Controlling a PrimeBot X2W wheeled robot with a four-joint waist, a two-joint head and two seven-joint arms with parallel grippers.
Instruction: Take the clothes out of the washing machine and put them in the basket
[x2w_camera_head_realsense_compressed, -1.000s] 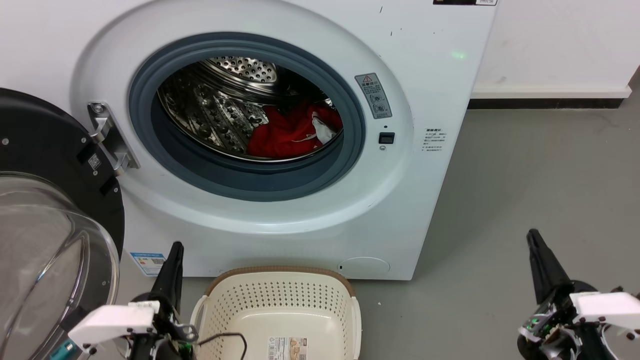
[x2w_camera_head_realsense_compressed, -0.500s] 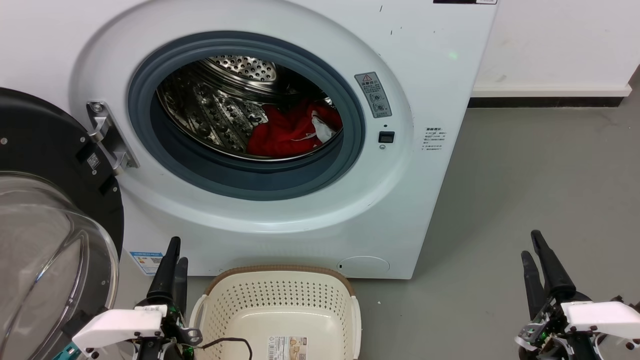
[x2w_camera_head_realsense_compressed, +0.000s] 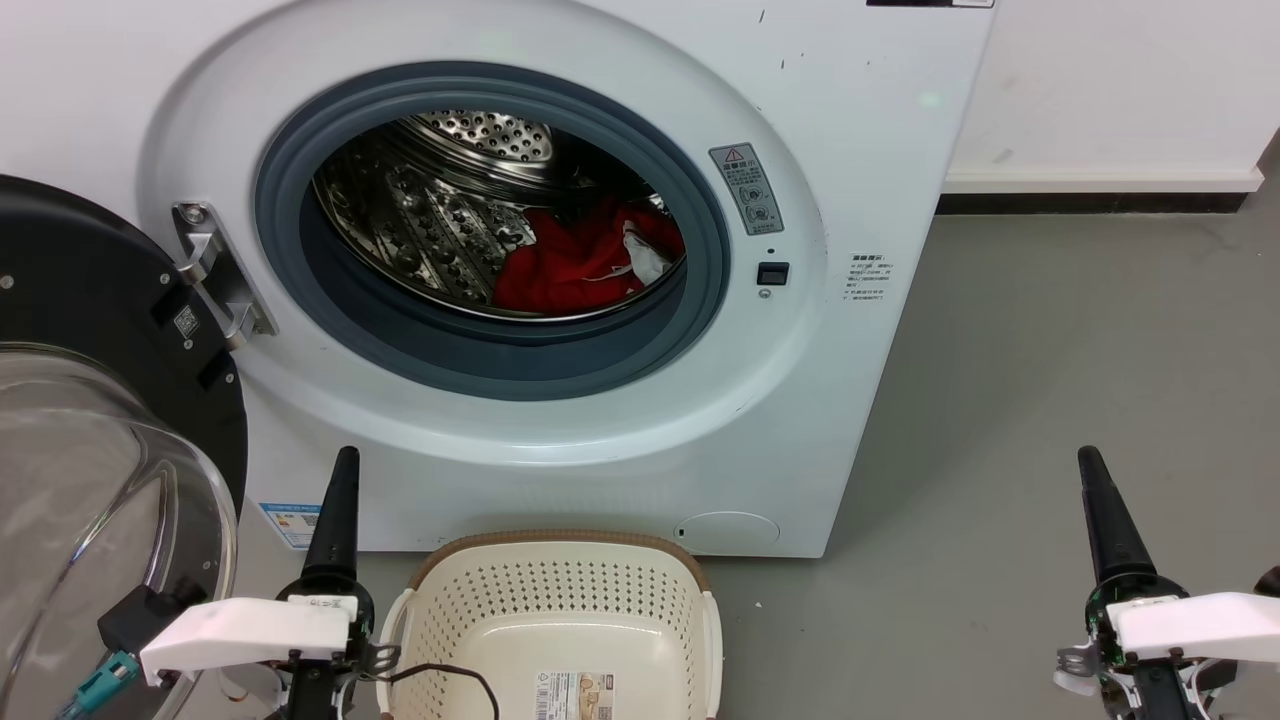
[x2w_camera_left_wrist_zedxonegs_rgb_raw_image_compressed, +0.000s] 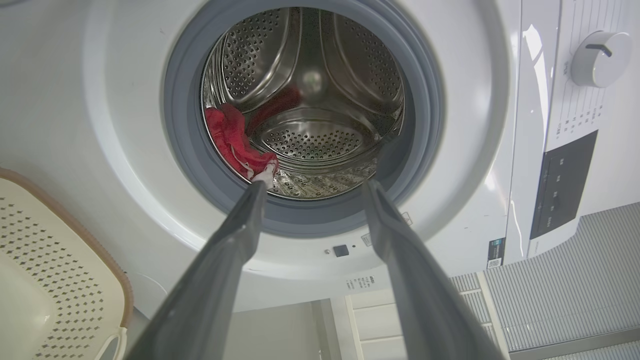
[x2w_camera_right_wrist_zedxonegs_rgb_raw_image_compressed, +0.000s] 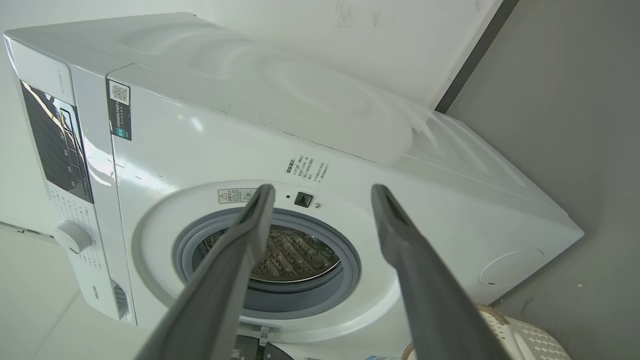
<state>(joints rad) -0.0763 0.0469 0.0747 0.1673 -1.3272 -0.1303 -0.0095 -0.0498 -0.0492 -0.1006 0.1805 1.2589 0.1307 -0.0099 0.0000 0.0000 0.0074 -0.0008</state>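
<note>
- A white front-loading washing machine (x2w_camera_head_realsense_compressed: 890, 150) stands on a grey floor (x2w_camera_head_realsense_compressed: 1050, 350), its round porthole ringed with grey rubber (x2w_camera_head_realsense_compressed: 500, 368).
- Its black-rimmed glass door (x2w_camera_head_realsense_compressed: 90, 300) is swung wide open on a metal hinge (x2w_camera_head_realsense_compressed: 215, 270) at the left edge of the machine's front.
- The red clothes (x2w_camera_head_realsense_compressed: 575, 268) lie bunched inside the perforated steel drum (x2w_camera_head_realsense_compressed: 430, 215), low against the drum's right side in the head view, with a small white fabric part (x2w_camera_head_realsense_compressed: 645, 260) at the bundle's right edge.
- A cream basket (x2w_camera_head_realsense_compressed: 560, 541) with a brown rim sits on the floor just before the machine's bottom front edge, below the porthole. A paper label (x2w_camera_head_realsense_compressed: 575, 695) lies on its bottom.
- The left gripper (x2w_camera_head_realsense_compressed: 343, 470) hovers just left of the basket, fingers pointing up toward the machine. In the left wrist view its two dark fingers are spread apart with nothing between them, framing the porthole and the red fabric.
- The right gripper (x2w_camera_head_realsense_compressed: 1092, 465) hangs over bare floor, well to the right of the machine. In the right wrist view its fingers are likewise parted and hold nothing.
- Neither gripper touches the clothes, the machine or the basket.
</note>
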